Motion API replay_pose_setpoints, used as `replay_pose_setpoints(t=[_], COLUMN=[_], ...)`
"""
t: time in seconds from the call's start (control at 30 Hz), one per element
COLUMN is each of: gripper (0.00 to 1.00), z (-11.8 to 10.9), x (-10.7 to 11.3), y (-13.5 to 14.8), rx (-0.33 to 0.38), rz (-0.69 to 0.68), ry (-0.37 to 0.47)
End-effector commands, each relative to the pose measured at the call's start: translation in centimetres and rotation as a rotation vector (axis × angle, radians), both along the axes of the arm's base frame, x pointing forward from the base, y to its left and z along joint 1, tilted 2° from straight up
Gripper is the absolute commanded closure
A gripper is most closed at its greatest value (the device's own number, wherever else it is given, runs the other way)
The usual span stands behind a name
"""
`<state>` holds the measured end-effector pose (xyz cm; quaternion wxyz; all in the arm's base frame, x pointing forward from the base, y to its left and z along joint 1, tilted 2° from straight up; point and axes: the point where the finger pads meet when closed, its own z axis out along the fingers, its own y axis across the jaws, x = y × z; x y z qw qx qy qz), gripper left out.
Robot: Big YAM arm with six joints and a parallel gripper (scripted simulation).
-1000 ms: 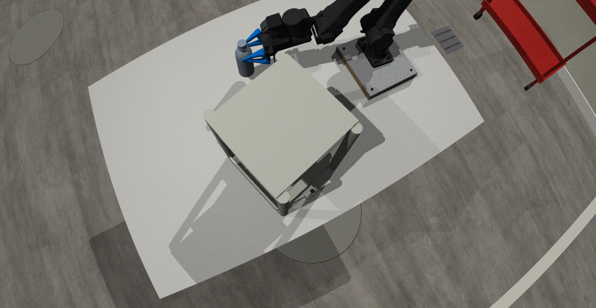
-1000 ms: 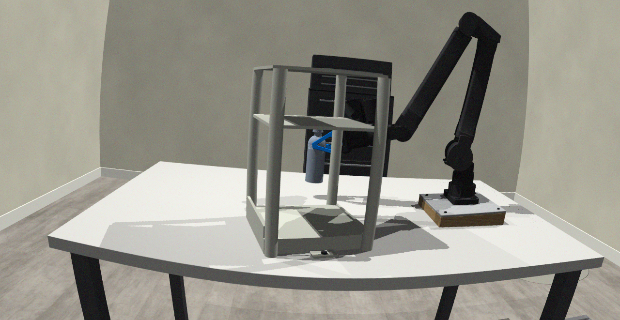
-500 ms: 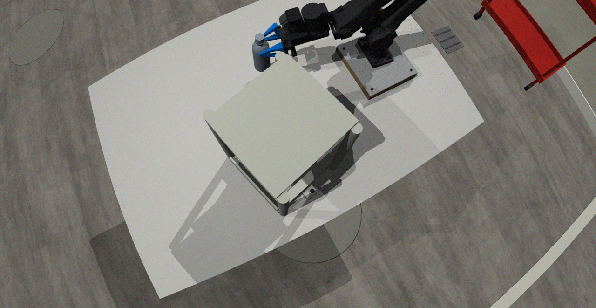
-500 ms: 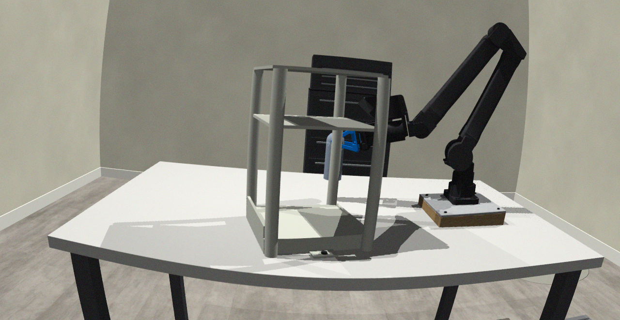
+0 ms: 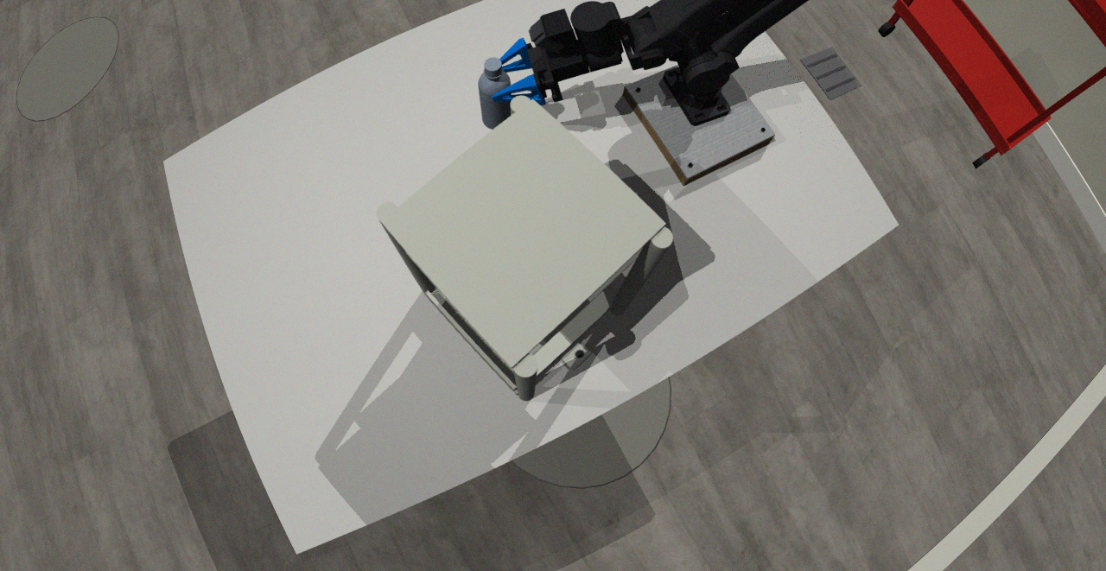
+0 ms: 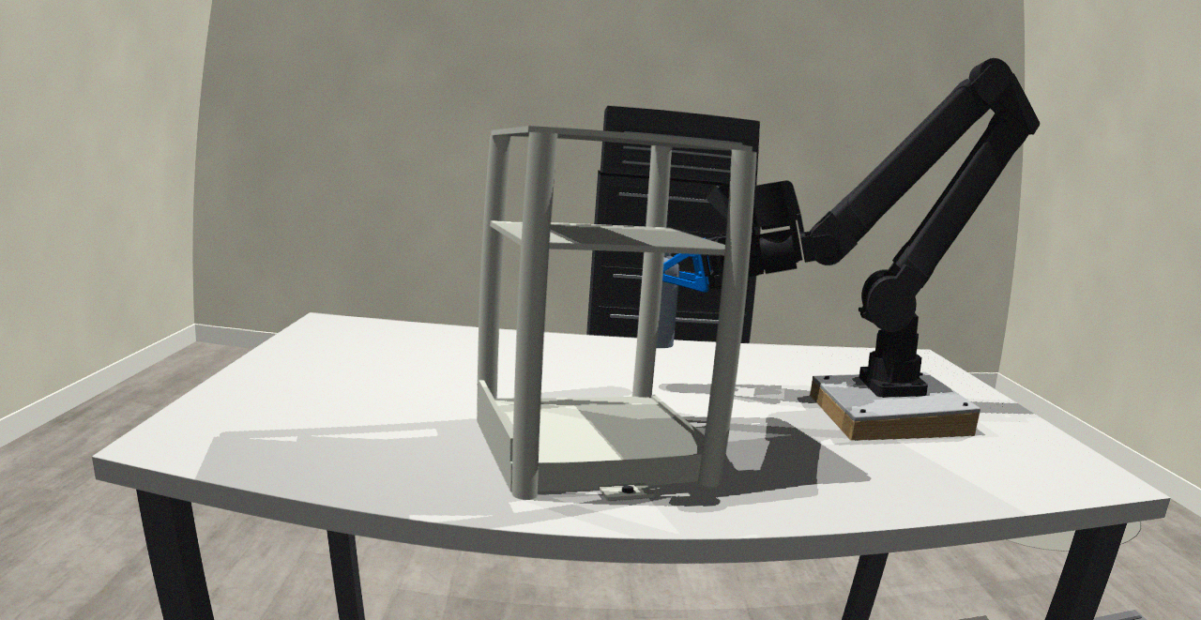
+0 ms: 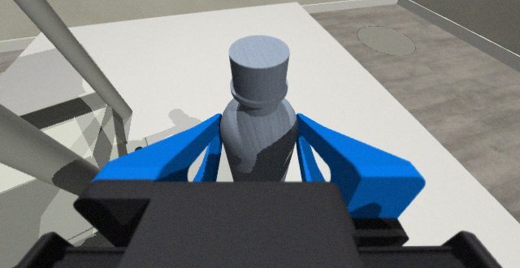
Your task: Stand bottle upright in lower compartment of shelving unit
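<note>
A: Gripping the bottle (image 7: 258, 138) at its shoulder, just under the neck, the blue claw (image 7: 258, 144) is clenched on it, one finger (image 7: 179, 154) on each side. The bottle hangs upright, cap (image 7: 259, 71) up, above the tabletop (image 7: 183, 57).

B: How might it handle?

A: Plain grey, round and smooth-looking, so probably rigid, light and a little slippery. The tapering shoulder gives the fingers something to seat against; a hold lower on the straight body would likely steady it better when set down.

B: And farther off?

A: Just beside it stands the shelving unit (image 5: 525, 212): pale flat boards on round posts (image 6: 531, 314), open-sided. The bottle is outside it, by a rear corner. The lower compartment (image 6: 579, 435) holds nothing visible.
</note>
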<state>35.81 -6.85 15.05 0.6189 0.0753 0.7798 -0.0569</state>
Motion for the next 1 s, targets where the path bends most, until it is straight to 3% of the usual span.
replay_pose_setpoints(t=[0.0,0.7,0.97], gripper=[0.63,0.63,0.63], z=[0.4,1.0,0.4], x=[-0.1,0.2,-0.6], y=[0.0,0.0,2.3], rx=[-0.006,-0.009,-0.004], rz=[0.002,0.003,0.045], ry=[-0.010,-0.028,-0.015])
